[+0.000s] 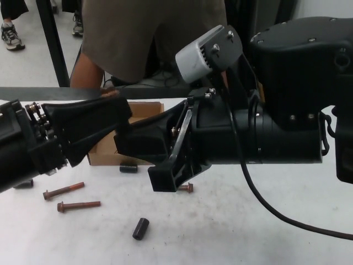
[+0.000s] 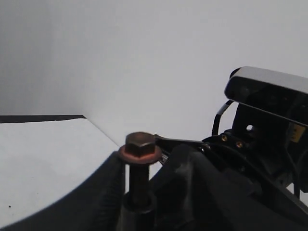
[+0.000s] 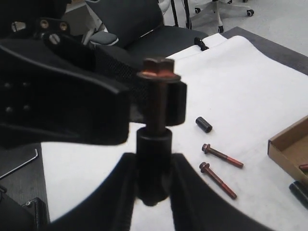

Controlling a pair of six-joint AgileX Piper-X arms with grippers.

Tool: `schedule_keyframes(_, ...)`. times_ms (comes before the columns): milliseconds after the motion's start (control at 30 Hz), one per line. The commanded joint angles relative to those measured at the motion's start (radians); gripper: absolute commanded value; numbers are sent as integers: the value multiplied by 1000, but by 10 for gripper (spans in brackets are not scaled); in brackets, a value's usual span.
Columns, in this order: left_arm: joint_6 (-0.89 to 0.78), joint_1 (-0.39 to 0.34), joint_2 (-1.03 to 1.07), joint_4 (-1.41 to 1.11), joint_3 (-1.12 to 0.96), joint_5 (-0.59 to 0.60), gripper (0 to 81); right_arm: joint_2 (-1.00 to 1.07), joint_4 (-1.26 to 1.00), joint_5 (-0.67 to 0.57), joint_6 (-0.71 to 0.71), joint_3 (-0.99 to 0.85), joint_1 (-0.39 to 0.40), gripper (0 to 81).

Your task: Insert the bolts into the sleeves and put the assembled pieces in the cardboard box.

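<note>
The right pincer (image 3: 154,192) is closed on an upright black sleeve (image 3: 154,144). The left pincer (image 3: 159,103) is open around the shank of a rusty bolt (image 3: 158,72), head up, with its lower end inside that sleeve. Both are held above the white table (image 1: 248,232), in front of the cardboard box (image 1: 144,110). On the table near the box lie a loose bolt (image 1: 63,191) and a second bolt (image 1: 79,206), side by side. A third bolt (image 1: 186,187) shows under the right arm. A loose sleeve (image 1: 140,228) lies nearer the camera, and another sleeve (image 1: 128,167) lies just beside the box.
</note>
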Motion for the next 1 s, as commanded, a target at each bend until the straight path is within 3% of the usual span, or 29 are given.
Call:
schedule_keyframes(0, -46, -1, -8, -3, -1, 17, 503, -6, -26, -8, -11, -17, -3, 0)
schedule_keyframes(367, -90, 7, -9, -82, -1, 11, 503, -6, 8, -31, -16, -17, -3, 0)
schedule_keyframes(533, -120, 35, -27, -203, -3, 11, 499, -4, 101, -4, -100, -17, -6, 0)
schedule_keyframes(733, -86, 79, -132, -40, -3, 15, 492, 63, 145, 24, -96, -52, -59, 0)
schedule_keyframes(967, -6, 122, -356, 259, -3, 13, 385, 276, 240, 24, -113, -268, -134, 0)
